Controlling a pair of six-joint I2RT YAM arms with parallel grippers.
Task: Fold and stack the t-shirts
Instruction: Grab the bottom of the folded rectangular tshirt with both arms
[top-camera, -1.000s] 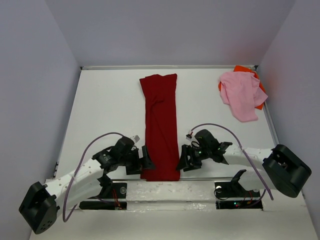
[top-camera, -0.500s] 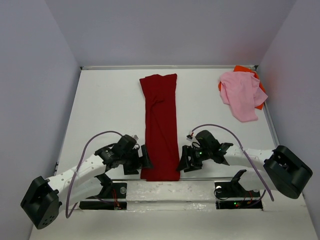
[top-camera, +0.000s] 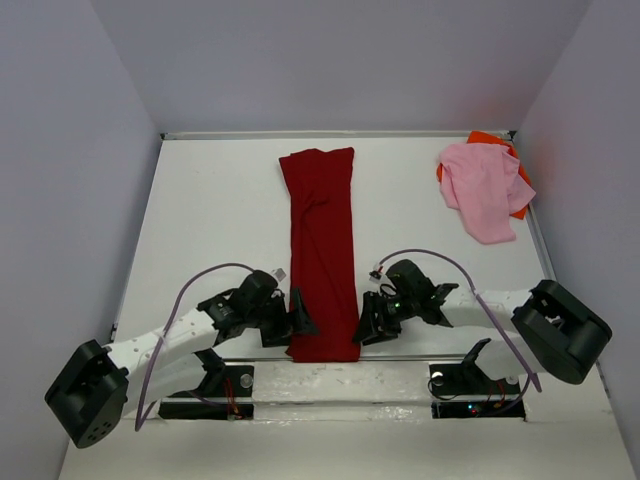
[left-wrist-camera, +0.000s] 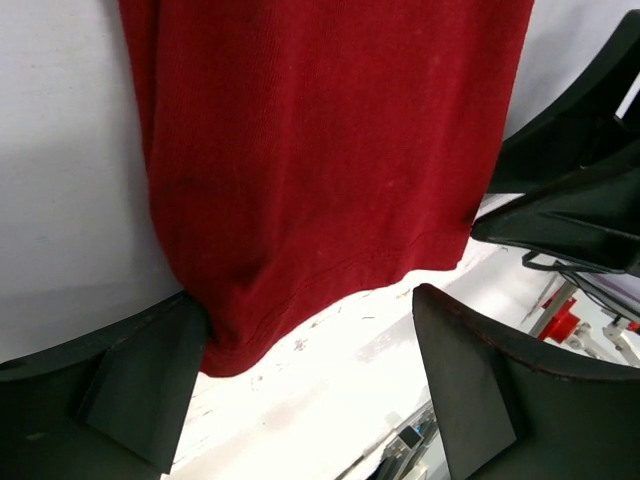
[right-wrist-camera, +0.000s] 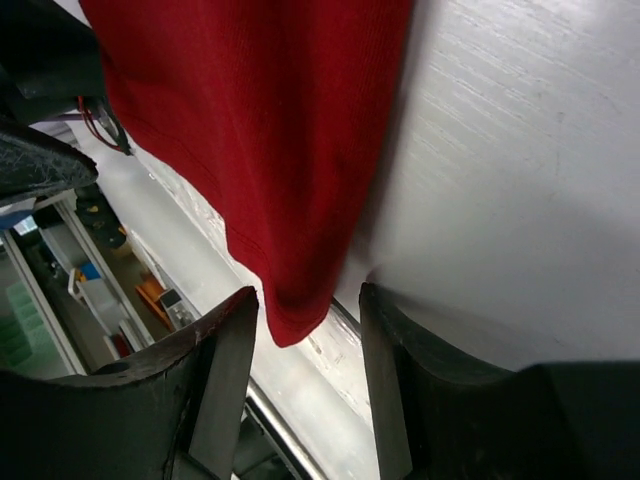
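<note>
On the table (top-camera: 220, 230): a white top, seen whole only from above. The wrist views catch broad areas of it beside the red shirt's near end.
Dark red t-shirt (top-camera: 322, 250): folded into a long narrow strip down the middle of the table. Its far end is close to the far edge and its near hem lies at the front edge, between the two grippers. Sleeves and neck are tucked out of sight.
Light pink t-shirt (top-camera: 482, 190): a crumpled heap in the far right corner, well apart from both arms. Its outline cannot be made out.
Bright orange t-shirt (top-camera: 488, 137): mostly buried under the pink one, with only slivers showing at the back and the right side.
Left gripper (top-camera: 298, 318): low at the strip's near-left corner, jaws spread wide. In its wrist view one finger (left-wrist-camera: 140, 390) sits against or just beside the hem corner; which cannot be told. The other stands off to the right, and the hem hangs over the gap between them.
Right gripper (top-camera: 365, 325): at the near-right corner, jaws apart with a narrower gap. The hem corner dips between the fingers (right-wrist-camera: 215, 390), and neither visibly presses it. From above its fingertips are hard to make out.
</note>
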